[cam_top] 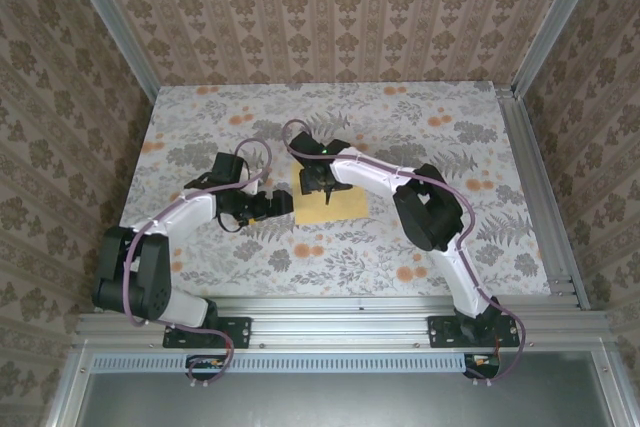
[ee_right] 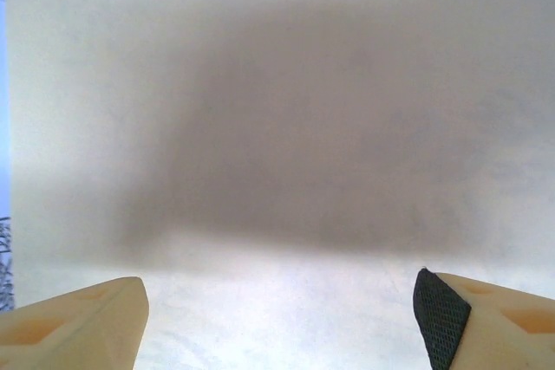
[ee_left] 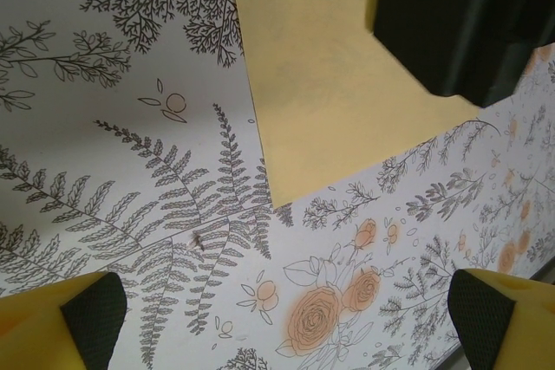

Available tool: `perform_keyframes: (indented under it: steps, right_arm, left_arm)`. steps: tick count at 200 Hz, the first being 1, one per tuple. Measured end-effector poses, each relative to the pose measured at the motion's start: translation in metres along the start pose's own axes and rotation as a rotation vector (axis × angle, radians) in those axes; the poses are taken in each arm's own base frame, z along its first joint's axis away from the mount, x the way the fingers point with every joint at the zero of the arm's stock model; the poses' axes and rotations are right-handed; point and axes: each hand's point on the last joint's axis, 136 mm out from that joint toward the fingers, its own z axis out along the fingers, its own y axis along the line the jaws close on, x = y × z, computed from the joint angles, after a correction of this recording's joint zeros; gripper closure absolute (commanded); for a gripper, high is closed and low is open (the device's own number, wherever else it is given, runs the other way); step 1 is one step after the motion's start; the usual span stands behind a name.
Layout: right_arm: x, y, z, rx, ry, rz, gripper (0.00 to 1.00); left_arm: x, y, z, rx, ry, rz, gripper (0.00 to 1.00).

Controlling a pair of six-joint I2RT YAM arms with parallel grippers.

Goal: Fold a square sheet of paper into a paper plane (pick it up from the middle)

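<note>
On flowered cloth [cam_top: 450,247], square sheet of paper [cam_top: 345,209], flat, pale yellow, left fingers [ee_left: 87,314], right fingers [ee_right: 74,318], both spread, empty

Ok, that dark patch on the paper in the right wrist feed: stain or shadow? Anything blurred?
Right wrist: soft-edged shadow on the square sheet of paper, likely from the right tool above; left wrist: cloth print sharp, that tool's dark body blurred at top right; top external: evenly lit.

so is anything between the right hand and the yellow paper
Nothing visible. The right hand hangs open right over the square sheet of paper, and its wrist view shows bare paper between the fingers. The left hand is open beside the sheet's left edge, not in the way.
</note>
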Motion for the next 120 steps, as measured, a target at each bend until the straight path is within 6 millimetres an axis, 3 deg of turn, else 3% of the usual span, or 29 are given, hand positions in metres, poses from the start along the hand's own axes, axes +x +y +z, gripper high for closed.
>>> perform_keyframes:
  steps: [61,120]
  right_arm:
    - [-0.007,-0.004,0.014,0.006,0.014,0.140,0.12]
    - [-0.005,0.000,0.031,0.025,0.036,0.152,0.13]
  left_arm:
    - [0.002,0.001,0.003,0.000,0.023,-0.004,0.00]
    - [0.002,0.002,0.006,0.003,0.035,-0.006,0.00]
